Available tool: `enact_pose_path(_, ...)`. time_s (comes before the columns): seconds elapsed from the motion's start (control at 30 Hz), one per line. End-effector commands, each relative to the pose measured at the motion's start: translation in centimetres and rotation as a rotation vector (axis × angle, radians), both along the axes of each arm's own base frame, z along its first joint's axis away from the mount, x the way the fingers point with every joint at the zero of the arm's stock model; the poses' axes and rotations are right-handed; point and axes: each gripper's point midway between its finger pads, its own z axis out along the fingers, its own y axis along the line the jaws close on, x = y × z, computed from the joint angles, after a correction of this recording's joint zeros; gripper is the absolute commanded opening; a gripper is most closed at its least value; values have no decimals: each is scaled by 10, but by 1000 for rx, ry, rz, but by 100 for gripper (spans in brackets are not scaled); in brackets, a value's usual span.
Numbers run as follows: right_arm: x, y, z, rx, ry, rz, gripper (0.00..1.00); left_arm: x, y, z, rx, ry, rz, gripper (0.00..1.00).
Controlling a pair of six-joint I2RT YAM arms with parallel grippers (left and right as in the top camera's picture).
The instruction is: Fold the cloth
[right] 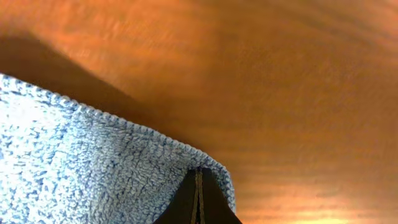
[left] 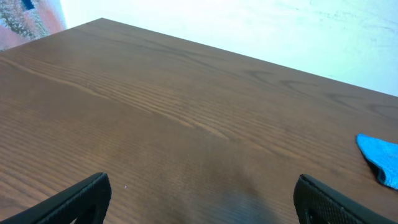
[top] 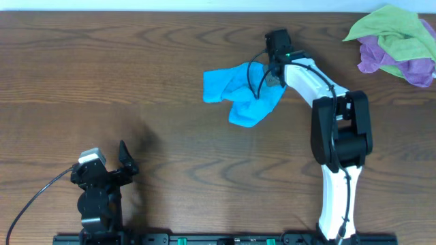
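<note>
My right end effector [right: 199, 190] pinches the stitched hem of the cloth [top: 240, 95], a fuzzy sky-blue crumple on the wood-grained table [top: 136, 75]. My left end effector [left: 199, 208] stands spread, well apart from it. A green cloth [top: 392, 27] and a purple cloth [top: 378, 60] lie bunched together at the far right corner.

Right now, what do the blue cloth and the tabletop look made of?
cloth: soft looped pile, probably terry or microfibre; matte, fuzzy surface with a stitched hem in the right wrist view.
table: dark brown wood grain, smooth with low sheen; solid wood, veneer or laminate, cannot tell which.
</note>
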Motion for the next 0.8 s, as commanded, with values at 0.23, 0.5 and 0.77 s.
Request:
enact_pose_path(0.23, -17, -6, -60, 70, 175, 4, 1, -1, 2, -13, 1, 30, 11, 95)
enact_pose_path(0.5, 0, 6, 4, 38, 175, 10, 2, -1, 2, -13, 1, 30, 11, 95)
enact_pose_path(0.77, 24, 17, 98, 76, 68, -16, 1, -1, 2, -13, 1, 29, 11, 95)
